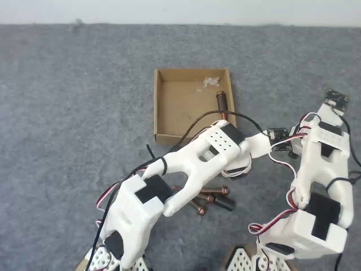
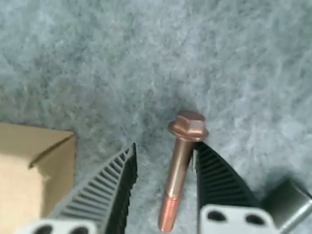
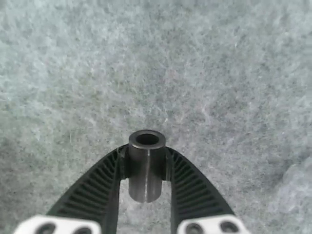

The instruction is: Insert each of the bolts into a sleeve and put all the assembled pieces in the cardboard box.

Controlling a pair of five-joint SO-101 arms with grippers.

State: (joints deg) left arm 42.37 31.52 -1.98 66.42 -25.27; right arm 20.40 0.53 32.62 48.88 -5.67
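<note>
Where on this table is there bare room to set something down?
Bare grey felt lies wide left of the cardboard box and in the strip beyond it toward the wall. Crowded: the near middle, where loose bolts lie under the left arm.

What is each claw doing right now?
Left gripper: open, a bolt between its fingers.
Right gripper: closed on a sleeve.

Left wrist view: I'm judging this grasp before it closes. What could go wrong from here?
The bolt sits against one finger of the open left pincer, with a gap to the other; closing may knock it askew. The right pincer holds the sleeve near its fingertips, so it could twist when the bolt presses in. The box is close and might get bumped.
</note>
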